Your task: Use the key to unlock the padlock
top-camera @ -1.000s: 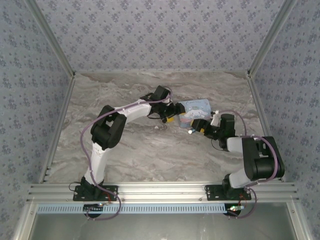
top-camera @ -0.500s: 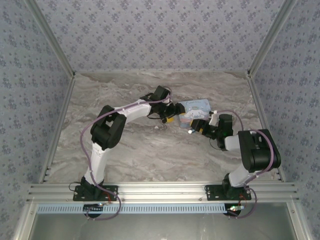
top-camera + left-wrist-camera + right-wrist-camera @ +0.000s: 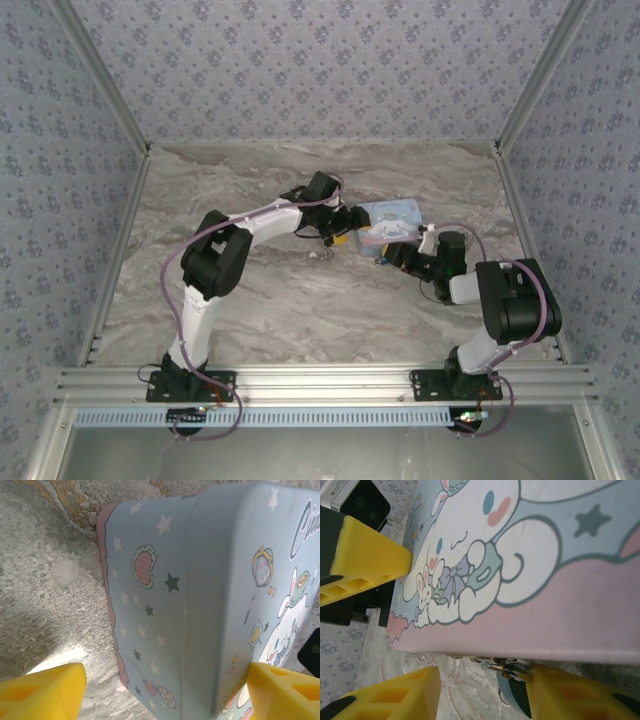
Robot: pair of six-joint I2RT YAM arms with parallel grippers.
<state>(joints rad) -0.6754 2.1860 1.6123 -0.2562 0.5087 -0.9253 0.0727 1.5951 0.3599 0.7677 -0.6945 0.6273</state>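
Observation:
The pale blue cartoon tin [image 3: 392, 213] lies at the back middle of the table. My left gripper [image 3: 347, 236] is open at the tin's left end. In the left wrist view that gripper [image 3: 167, 680] straddles a corner of the tin [image 3: 200, 580], with a gap on the left side. My right gripper [image 3: 392, 252] is closing at the tin's near edge. In the right wrist view the tiny silvery and blue padlock [image 3: 512, 687] hangs under the tin's [image 3: 545, 600] edge, against the inner face of my right gripper's [image 3: 485, 680] right-hand finger. I cannot make out the key.
The marble table [image 3: 280, 300] is walled by patterned panels on three sides. A thin metal ring [image 3: 501, 700] lies on the table below the padlock. The left gripper's yellow finger [image 3: 367, 555] rests at the tin's far edge in the right wrist view.
The right arm has swung its elbow inward and pushed its gripper a little closer to the tin's near edge. The left arm and the tin have stayed put.

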